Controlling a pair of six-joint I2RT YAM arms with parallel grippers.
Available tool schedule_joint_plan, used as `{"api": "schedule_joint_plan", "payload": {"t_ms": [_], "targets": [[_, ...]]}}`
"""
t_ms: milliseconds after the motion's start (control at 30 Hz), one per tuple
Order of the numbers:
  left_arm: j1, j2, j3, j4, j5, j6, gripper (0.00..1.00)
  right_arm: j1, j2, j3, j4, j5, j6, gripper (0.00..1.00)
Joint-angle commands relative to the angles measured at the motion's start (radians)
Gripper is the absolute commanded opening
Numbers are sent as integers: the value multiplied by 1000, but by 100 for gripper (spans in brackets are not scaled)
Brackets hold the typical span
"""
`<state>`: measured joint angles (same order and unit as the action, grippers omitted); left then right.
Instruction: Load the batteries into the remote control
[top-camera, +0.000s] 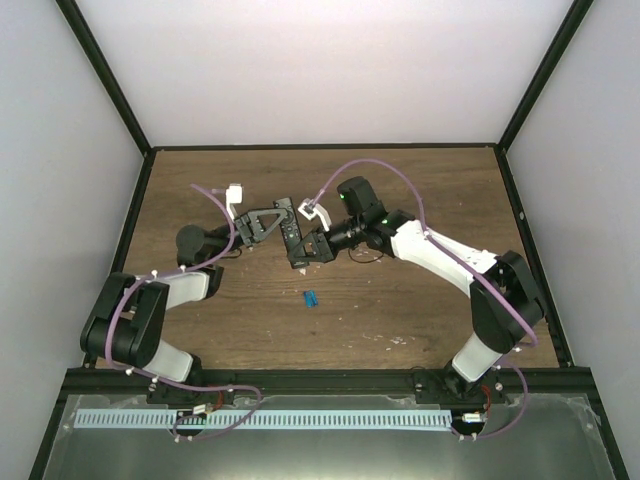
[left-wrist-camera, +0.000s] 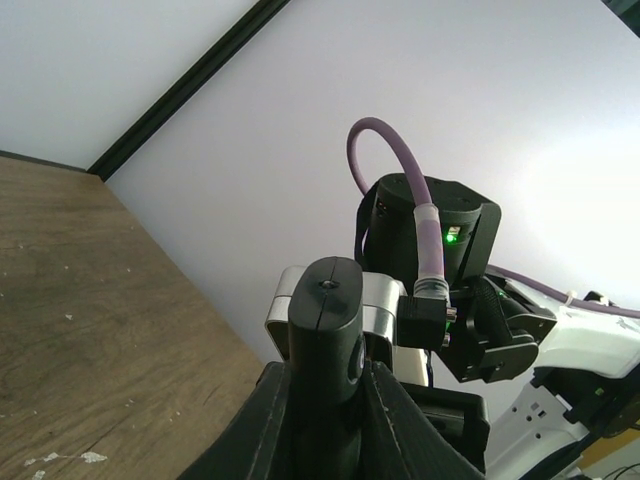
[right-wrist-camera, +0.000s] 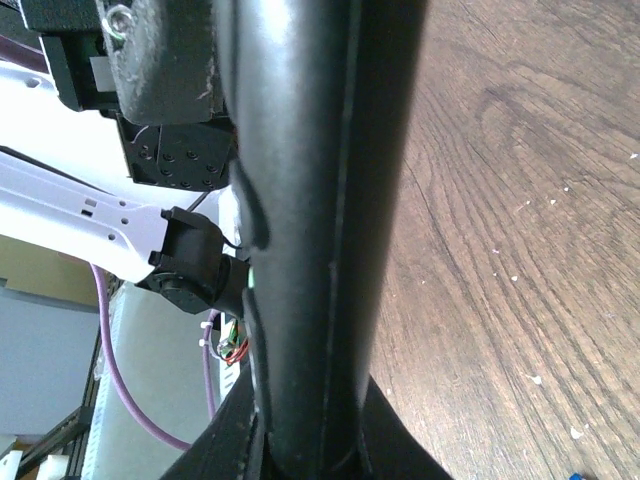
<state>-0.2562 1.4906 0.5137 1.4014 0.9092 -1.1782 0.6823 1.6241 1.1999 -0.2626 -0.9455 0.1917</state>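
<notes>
The remote control (top-camera: 293, 238), a slim black bar, is held above the middle of the wooden table between both arms. My left gripper (top-camera: 279, 226) is shut on one end of it; in the left wrist view the remote's rounded end (left-wrist-camera: 325, 320) sticks up between the fingers of that gripper (left-wrist-camera: 328, 390). My right gripper (top-camera: 314, 246) grips it from the other side. In the right wrist view the remote (right-wrist-camera: 310, 200) fills the frame lengthwise, with the gripper (right-wrist-camera: 312, 435) closed round it. Two blue batteries lie on the table just in front of the remote.
White specks (top-camera: 395, 340) are scattered on the near part of the table (top-camera: 420, 190). Black frame posts and pale walls close in the table on three sides. The right arm's wrist camera (left-wrist-camera: 440, 240) sits close behind the remote in the left wrist view.
</notes>
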Motion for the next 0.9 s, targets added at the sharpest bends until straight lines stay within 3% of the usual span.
{"api": "schedule_joint_plan", "payload": {"t_ms": [0,100,167,267,400,500,633,767,867], "targets": [[-5,21,2,36,-5,-10,24,5,-4,54,1,8,-34,7],[-6,23,2,36,-9,-1,41,5,-7,51,-3,24,-39,5],[-4,20,0,29,-12,7,57,5,-9,48,-9,36,-43,5],[1,10,-7,9,-28,25,72,5,-10,45,-23,66,-50,4],[16,-26,-26,-42,-83,58,87,5,-8,40,-64,156,-58,2],[27,-88,-41,-148,-146,104,92,5,-6,33,-103,253,-66,1],[29,-223,-14,-457,-279,198,93,6,-8,19,-147,404,-72,1],[29,-367,98,-961,-449,334,94,25,-18,9,-178,635,-95,1],[31,-425,166,-1178,-569,319,94,63,-14,17,-192,809,-133,1]]}}
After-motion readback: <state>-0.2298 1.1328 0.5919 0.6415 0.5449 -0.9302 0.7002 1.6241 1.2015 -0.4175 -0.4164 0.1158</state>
